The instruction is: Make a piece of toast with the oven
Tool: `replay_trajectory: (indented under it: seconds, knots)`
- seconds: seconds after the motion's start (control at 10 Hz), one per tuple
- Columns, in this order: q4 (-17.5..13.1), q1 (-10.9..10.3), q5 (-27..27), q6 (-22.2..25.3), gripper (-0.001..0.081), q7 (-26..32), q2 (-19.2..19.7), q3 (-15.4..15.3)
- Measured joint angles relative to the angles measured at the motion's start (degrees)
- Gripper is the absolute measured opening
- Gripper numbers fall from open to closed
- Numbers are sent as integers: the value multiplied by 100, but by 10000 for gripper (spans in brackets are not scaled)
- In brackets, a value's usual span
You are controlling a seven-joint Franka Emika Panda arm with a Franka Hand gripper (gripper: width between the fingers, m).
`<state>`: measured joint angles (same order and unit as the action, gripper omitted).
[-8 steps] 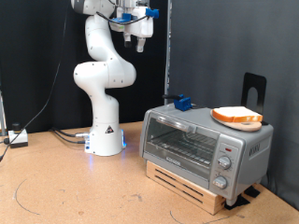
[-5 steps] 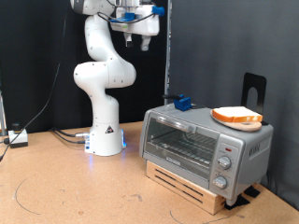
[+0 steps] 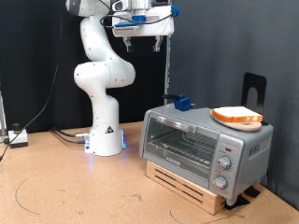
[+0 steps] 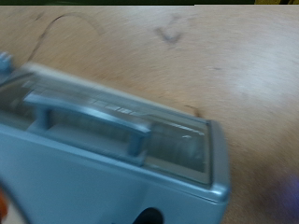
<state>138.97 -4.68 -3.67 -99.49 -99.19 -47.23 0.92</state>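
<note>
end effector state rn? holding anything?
End effector: high above the oven, empty and open. The toast sits on a plate on top of the oven, untouched.

Brown table under oven

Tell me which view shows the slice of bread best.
The exterior view: the slice of bread lies in full sight on a round plate on top of the oven, far below the raised hand. The wrist view shows the oven's door and handle, with only a blurred orange speck at the picture's edge that may be it.
</note>
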Motion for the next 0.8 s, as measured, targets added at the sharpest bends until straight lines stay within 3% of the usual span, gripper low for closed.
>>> replay_trajectory:
  seconds: [0.2,0.4,0.5,0.6,0.8]
  knots:
    - [235,-300,-101,-626,807,1391,-19,403]
    - [388,-556,-18,-1362,807,2650,233,682]
    - [386,-536,-52,-1265,807,2462,224,679]
    - [385,-603,-145,-1097,807,2840,185,742]
    - [398,-942,-345,-839,807,4191,66,1153]
